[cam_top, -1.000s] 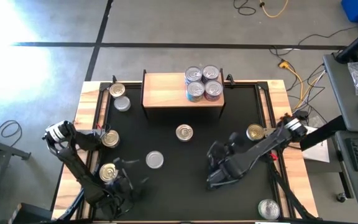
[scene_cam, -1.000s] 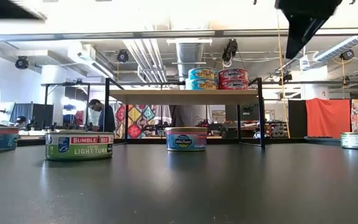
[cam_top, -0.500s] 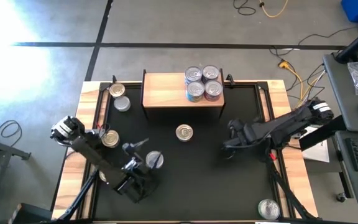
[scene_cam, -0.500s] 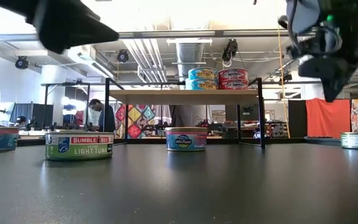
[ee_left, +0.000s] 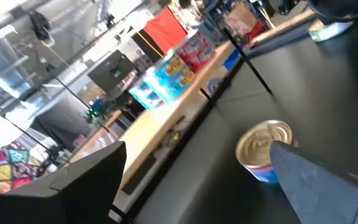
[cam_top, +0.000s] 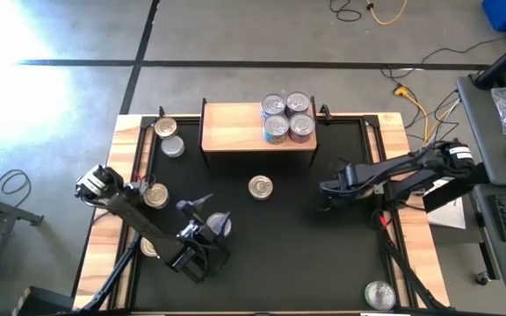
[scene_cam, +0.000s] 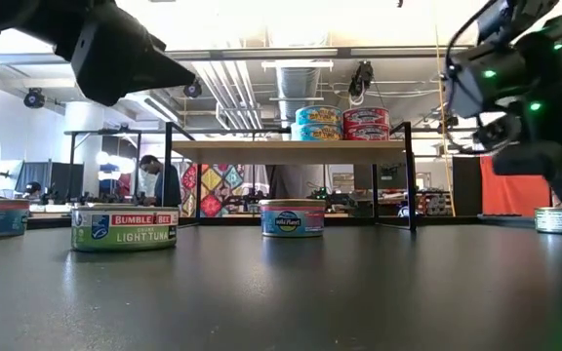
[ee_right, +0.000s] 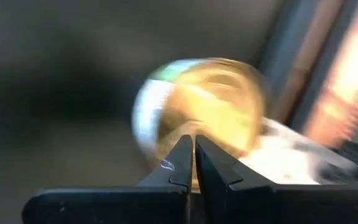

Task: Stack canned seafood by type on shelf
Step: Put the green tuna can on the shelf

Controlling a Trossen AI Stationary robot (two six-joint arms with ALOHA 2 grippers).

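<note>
The left gripper point(cam_top: 202, 211) hangs over the black table point(cam_top: 323, 263) with its fingers spread wide and nothing between them; a silver-lidded tin point(cam_top: 220, 225) sits just beside and partly under it. The right gripper point(cam_top: 325, 188) is pinched shut and empty, out toward the table's right side, with a gold-lidded tin point(ee_right: 201, 112) lying just ahead of its tips in its own wrist view. From above, that tin is hidden under the arm.

The tins are short, round and shiny-lidded. Four stacks of them point(cam_top: 286, 117) sit clustered on the right part of the pale wooden shelf point(cam_top: 235, 132). The low view shows what the overhead cannot: those shelf tins are stacked two high, blue-labelled beside red point(scene_cam: 342, 124), and a green-labelled tin point(scene_cam: 124, 226) and a blue one point(scene_cam: 293, 217) stand on the table.
</note>
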